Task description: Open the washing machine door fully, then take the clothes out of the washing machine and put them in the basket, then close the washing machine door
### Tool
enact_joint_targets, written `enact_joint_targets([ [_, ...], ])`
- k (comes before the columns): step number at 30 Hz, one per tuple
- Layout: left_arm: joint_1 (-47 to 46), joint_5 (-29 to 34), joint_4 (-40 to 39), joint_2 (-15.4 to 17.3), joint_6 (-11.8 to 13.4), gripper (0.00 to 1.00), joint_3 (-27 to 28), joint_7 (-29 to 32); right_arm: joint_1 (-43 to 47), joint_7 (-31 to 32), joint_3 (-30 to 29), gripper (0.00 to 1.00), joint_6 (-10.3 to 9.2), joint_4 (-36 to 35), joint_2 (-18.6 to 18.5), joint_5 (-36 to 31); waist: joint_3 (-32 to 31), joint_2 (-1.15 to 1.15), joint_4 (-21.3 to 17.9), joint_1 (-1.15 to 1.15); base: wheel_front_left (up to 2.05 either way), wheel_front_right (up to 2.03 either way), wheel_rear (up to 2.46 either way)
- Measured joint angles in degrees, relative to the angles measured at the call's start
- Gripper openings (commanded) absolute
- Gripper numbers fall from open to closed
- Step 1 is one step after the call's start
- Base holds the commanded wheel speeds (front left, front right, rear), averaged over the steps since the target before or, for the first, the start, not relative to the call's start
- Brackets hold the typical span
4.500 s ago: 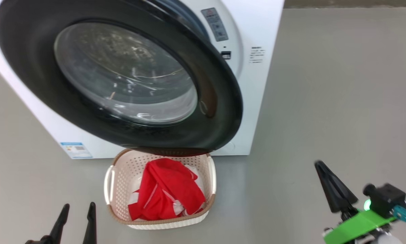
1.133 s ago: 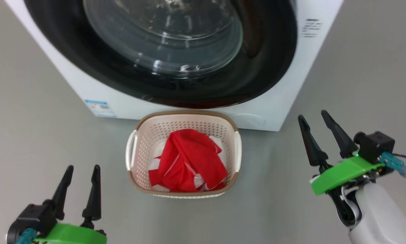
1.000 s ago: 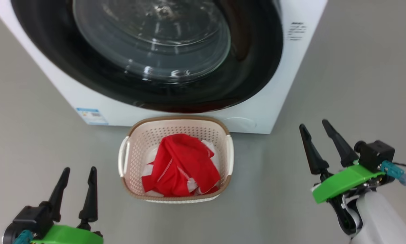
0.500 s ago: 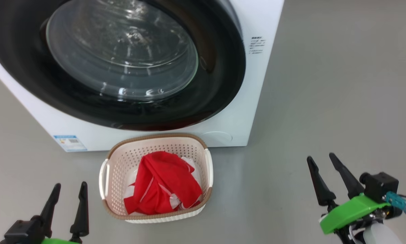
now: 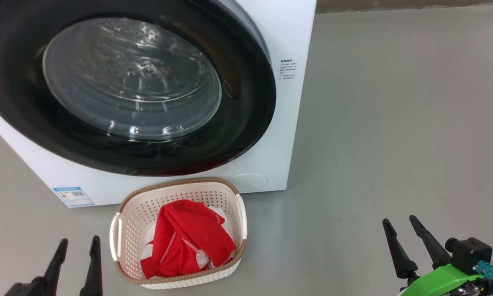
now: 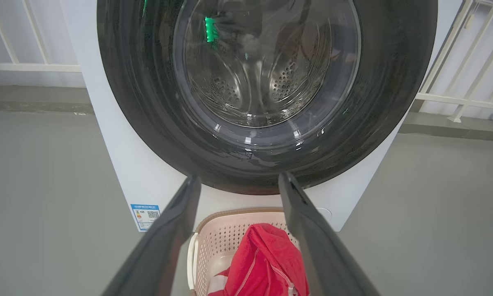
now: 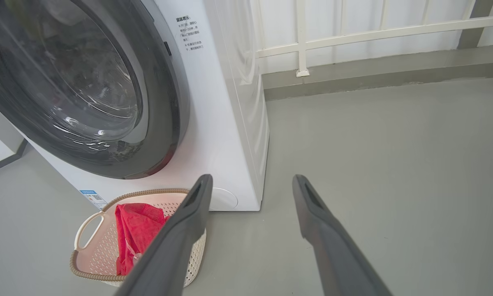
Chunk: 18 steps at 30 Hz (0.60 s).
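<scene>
Against the front of the washing machine (image 5: 289, 37), the washing machine door (image 5: 127, 86) lies flush with the cabinet, with no gap visible along its right edge in the head and right wrist views. Through the glass, the drum (image 6: 262, 82) presents bare dimpled steel. Directly below the door's lower edge, the basket (image 5: 176, 181) stands on the floor (image 5: 394, 123), just beside the machine. The clothes (image 5: 188, 238) are bundled inside it, below the rim.

Left claw (image 5: 79, 240): released, grasping nothing, high above the floor and back from the basket. Right claw (image 5: 399, 220): released, grasping nothing, well apart from basket and machine.

Judged status: all three steps appear done; only latch confirmation remains.

Possible faults from this state:
1. Door unlatched. Whether the catch has engaged cannot be told from these views. A door merely resting shut may drift open.
2. Basket displaced. The left claw is well above and back from the handle; a careless move down and forward of that arm could nudge or tip the light plastic basket.
3. Door obstruction. If the door is reopened, its lower edge would sweep above the basket, and any raised fabric could snag on it.
</scene>
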Motion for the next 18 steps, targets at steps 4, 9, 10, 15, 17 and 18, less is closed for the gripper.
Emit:
enact_joint_targets([
  [4,0.07,0.02,-0.21,-0.04,0.0,1.0,0.21,0.0,0.12,0.0,-0.14,1.0,0.0,-0.27,0.0,0.0,-0.12,0.0,-0.25,0.0,0.0,0.0,0.0],
  [9,0.09,0.44,-0.21,-0.05,0.0,1.0,0.19,0.0,0.13,0.0,-0.27,1.0,0.0,-0.52,0.0,-0.01,-0.2,0.0,-0.05,0.0,0.0,0.0,0.0],
  [10,0.1,0.44,-0.21,-0.07,0.0,1.0,0.2,0.0,0.13,0.0,-0.29,1.0,0.0,-0.56,0.0,-0.01,-0.23,0.0,-0.01,0.0,0.0,0.0,0.0],
  [15,0.63,0.44,-0.21,-0.11,0.0,1.0,0.22,0.0,0.16,0.0,-0.27,1.0,0.0,-0.63,-0.03,-0.01,-0.4,0.0,0.17,0.0,0.0,0.0,0.0],
  [17,1.04,0.44,-0.2,-0.19,0.0,1.0,0.23,0.0,0.17,0.0,-0.26,1.0,0.0,-0.68,-0.04,-0.02,-0.39,0.0,0.23,0.0,0.0,0.0,0.0],
  [18,1.07,0.44,-0.21,-0.25,0.0,1.0,0.26,0.0,0.17,0.0,-0.26,1.0,0.0,-0.73,-0.04,-0.02,-0.35,0.0,0.26,0.0,0.0,0.0,0.0],
])
